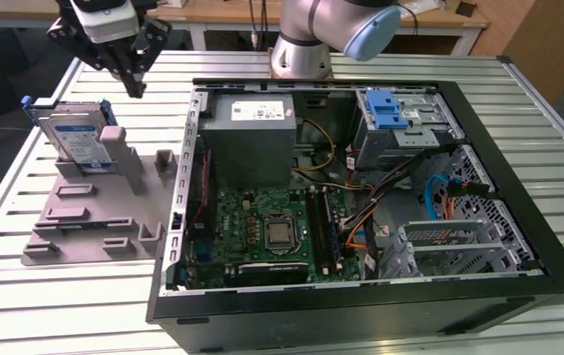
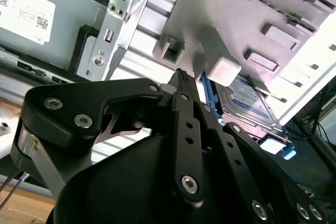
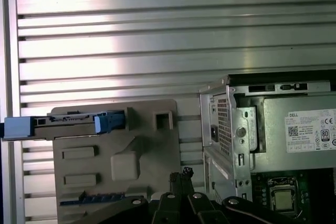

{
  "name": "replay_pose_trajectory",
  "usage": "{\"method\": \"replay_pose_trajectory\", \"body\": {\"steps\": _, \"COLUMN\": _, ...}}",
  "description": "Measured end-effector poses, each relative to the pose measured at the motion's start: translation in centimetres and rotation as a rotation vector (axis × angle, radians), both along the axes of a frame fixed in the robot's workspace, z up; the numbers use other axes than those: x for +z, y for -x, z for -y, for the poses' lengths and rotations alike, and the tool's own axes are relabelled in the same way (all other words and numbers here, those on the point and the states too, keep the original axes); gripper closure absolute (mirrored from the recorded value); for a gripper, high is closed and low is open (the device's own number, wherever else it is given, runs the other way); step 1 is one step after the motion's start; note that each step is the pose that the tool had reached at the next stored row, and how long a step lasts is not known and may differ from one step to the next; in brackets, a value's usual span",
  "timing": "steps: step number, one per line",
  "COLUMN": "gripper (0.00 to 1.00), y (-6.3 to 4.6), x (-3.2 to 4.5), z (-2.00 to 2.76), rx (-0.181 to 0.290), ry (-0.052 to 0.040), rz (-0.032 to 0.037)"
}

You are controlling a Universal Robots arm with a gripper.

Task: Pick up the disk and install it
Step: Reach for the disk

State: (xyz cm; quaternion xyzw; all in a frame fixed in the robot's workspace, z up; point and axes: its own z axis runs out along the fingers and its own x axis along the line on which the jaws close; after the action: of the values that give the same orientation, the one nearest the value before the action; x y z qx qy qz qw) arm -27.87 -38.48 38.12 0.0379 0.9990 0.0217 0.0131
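Note:
The disk (image 1: 72, 140) is a silver-grey drive with a white-and-blue label in a blue carrier. It stands upright on edge in a slot of the grey holder block (image 1: 95, 214) at the exterior view's left. My gripper (image 1: 136, 87) hangs above the table, just above the disk and to the exterior view's right of it, not touching it. Its black fingers are shut with nothing between them. The first wrist view shows the disk (image 3: 68, 121) edge-on, beyond my gripper (image 3: 184, 174). In the second wrist view the disk (image 2: 247, 100) lies past the fingertips (image 2: 181, 77).
An open black computer case (image 1: 361, 185) fills the middle and right of the slatted table (image 1: 55, 296). Inside are a grey power supply box (image 1: 252, 126), a motherboard (image 1: 262, 229) and a metal drive cage with a blue latch (image 1: 396, 111). The arm's base (image 1: 302, 52) stands behind the case.

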Motion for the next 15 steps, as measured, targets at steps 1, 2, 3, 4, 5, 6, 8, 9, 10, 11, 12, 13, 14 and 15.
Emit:
{"method": "replay_pose_trajectory", "body": {"steps": 1, "gripper": 0.89, "y": 0.3, "x": -0.01, "z": -0.06, "rx": 0.000, "ry": 0.0000, "rz": 0.0000}}
{"method": "replay_pose_trajectory", "body": {"steps": 2, "gripper": 0.89, "y": 0.5, "x": -0.02, "z": -0.13, "rx": 0.000, "ry": 0.0000, "rz": 0.0000}}
{"method": "replay_pose_trajectory", "body": {"steps": 3, "gripper": 0.89, "y": 0.8, "x": -0.04, "z": -0.21, "rx": 0.000, "ry": 0.0000, "rz": 0.0000}}
{"method": "replay_pose_trajectory", "body": {"steps": 4, "gripper": 0.89, "y": 1.1, "x": -0.05, "z": -0.29, "rx": 0.000, "ry": 0.0000, "rz": 0.0000}}
{"method": "replay_pose_trajectory", "body": {"steps": 5, "gripper": 0.89, "y": 1.4, "x": -0.07, "z": -0.37, "rx": 0.000, "ry": 0.0000, "rz": -0.0001}}
{"method": "replay_pose_trajectory", "body": {"steps": 6, "gripper": 0.89, "y": 1.7, "x": -0.10, "z": -0.47, "rx": 0.000, "ry": 0.0000, "rz": -0.0001}}
{"method": "replay_pose_trajectory", "body": {"steps": 8, "gripper": 0.89, "y": 2.4, "x": -0.19, "z": -0.68, "rx": 0.000, "ry": 0.0000, "rz": -0.0005}}
{"method": "replay_pose_trajectory", "body": {"steps": 9, "gripper": 0.89, "y": 2.6, "x": -0.27, "z": -0.79, "rx": 0.000, "ry": -0.0002, "rz": -0.0011}}
{"method": "replay_pose_trajectory", "body": {"steps": 10, "gripper": 0.89, "y": 2.8, "x": -0.33, "z": -0.88, "rx": 0.000, "ry": -0.0003, "rz": -0.0037}}
{"method": "replay_pose_trajectory", "body": {"steps": 11, "gripper": 0.89, "y": 2.9, "x": -0.36, "z": -0.95, "rx": 0.000, "ry": -0.0004, "rz": -0.0070}}
{"method": "replay_pose_trajectory", "body": {"steps": 12, "gripper": 0.89, "y": 3.2, "x": -0.40, "z": -1.03, "rx": 0.000, "ry": -0.0004, "rz": -0.0094}}
{"method": "replay_pose_trajectory", "body": {"steps": 13, "gripper": 0.89, "y": 3.4, "x": -0.44, "z": -1.11, "rx": 0.000, "ry": -0.0003, "rz": -0.0108}}
{"method": "replay_pose_trajectory", "body": {"steps": 14, "gripper": 0.89, "y": 3.6, "x": -0.47, "z": -1.18, "rx": 0.000, "ry": -0.0004, "rz": -0.0111}}
{"method": "replay_pose_trajectory", "body": {"steps": 15, "gripper": 0.89, "y": 3.8, "x": -0.50, "z": -1.21, "rx": 0.000, "ry": -0.0005, "rz": -0.0114}}
